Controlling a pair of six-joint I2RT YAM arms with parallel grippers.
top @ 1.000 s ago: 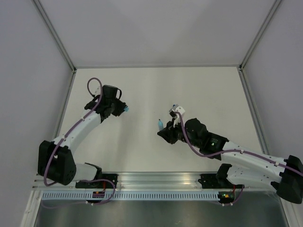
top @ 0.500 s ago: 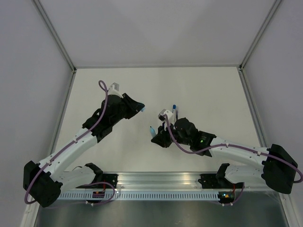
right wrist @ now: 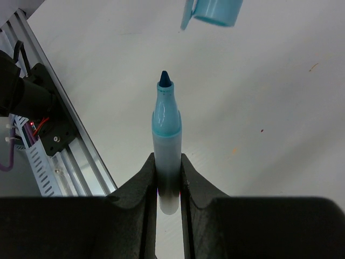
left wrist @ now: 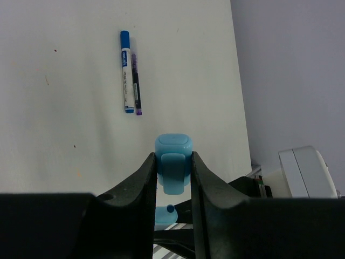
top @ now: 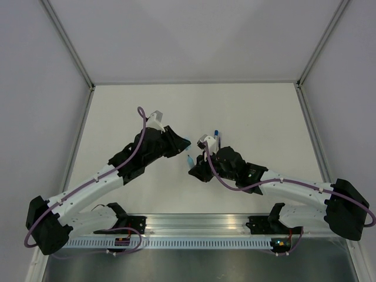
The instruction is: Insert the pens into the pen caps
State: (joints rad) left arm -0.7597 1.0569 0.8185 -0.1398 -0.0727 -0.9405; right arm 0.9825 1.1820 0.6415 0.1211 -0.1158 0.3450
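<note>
Left gripper [left wrist: 174, 162] is clamped on the light-blue cap [left wrist: 173, 148], one finger on each side. In the left wrist view the cap's closed end is the far end and its clip faces the camera.

Right gripper [right wrist: 167, 167] is clenched on the light-blue pen [right wrist: 166, 129], gripping the lower barrel. The pen's long axis runs straight out along the fingers, dark nib leading away from the wrist.

In the right wrist view the cap [right wrist: 215, 11] sits beyond the nib and off to the right of the pen's line. There is a clear gap and no contact.

From the top we see both grippers mid-table. The cap [top: 185, 141] is just up-left of the pen tip [top: 189, 160], which points toward the far-left.

The table [top: 252, 111] has free surface on all sides of the pair. The rail [top: 200, 222] at the near edge is well apart from them, and so is the wall [left wrist: 291, 65].

A blue-capped marker [left wrist: 126, 70] lies flat beyond the cap, with a thin dark stick [left wrist: 136, 81] alongside and parallel to it.
</note>
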